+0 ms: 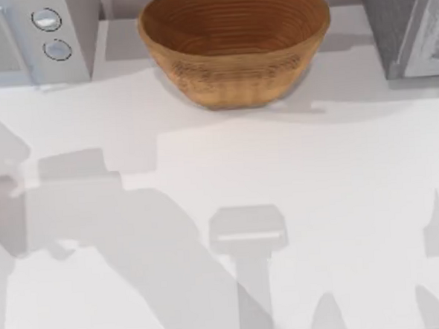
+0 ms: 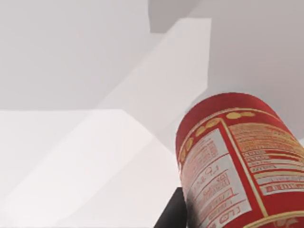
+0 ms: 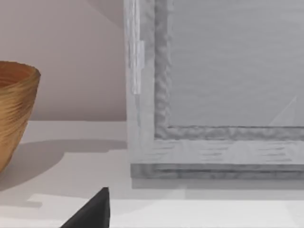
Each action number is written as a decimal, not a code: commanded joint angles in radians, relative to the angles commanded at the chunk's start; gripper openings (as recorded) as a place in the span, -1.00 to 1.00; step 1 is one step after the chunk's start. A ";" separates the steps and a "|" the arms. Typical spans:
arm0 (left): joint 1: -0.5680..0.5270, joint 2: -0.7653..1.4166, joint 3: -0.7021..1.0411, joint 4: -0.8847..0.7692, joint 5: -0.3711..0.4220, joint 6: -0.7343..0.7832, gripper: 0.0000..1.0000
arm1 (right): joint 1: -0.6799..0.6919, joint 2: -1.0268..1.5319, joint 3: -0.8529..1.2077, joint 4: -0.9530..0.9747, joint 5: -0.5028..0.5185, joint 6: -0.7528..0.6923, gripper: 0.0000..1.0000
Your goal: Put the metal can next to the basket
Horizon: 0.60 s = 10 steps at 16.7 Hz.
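Red soda can (image 2: 237, 161) sits right up against the left wrist camera, label side facing it, with the table far below. My read: it is held up off the surface by the left gripper. A dark finger (image 2: 173, 213) shows just beside the can's lower edge; I cannot tell how the fingers sit on it or how firm the hold is.

Right wrist view: a dark fingertip (image 3: 92, 211) at the frame edge, so I cannot tell the finger state there either. That arm looks parked, facing the grey cabinet (image 3: 213, 95) at the table's right rear, with the basket (image 3: 14, 114) off to one side.

Top view: white table (image 1: 319, 203) with arm shadows across the left and centre. Wicker basket (image 1: 234, 44) stands upright at the rear centre, between a microwave-like appliance (image 1: 33, 38) at rear left and the grey cabinet at rear right.

Risks from here:
- Can slipping mid-carry if the hold is off-centre.
- Descent clipping the basket rim, nudging it.
- The gap between basket and appliance is narrow; the open table in front of the basket is safer.
- Release from height would tip a narrow can.
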State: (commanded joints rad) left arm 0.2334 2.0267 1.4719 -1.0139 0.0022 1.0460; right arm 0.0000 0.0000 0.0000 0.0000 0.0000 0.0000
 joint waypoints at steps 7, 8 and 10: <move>0.000 0.000 0.000 0.000 0.000 0.000 -1.00 | 0.000 0.000 0.000 0.000 0.000 0.000 1.00; 0.000 0.000 0.000 0.000 0.000 0.000 -1.00 | 0.000 0.000 0.000 0.000 0.000 0.000 1.00; -0.003 -0.002 0.000 0.000 0.000 0.000 -1.00 | 0.000 0.000 0.000 0.000 0.000 0.000 1.00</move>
State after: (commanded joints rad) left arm 0.2304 2.0247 1.4720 -1.0139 0.0025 1.0460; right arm 0.0000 0.0000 0.0000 0.0000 0.0000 0.0000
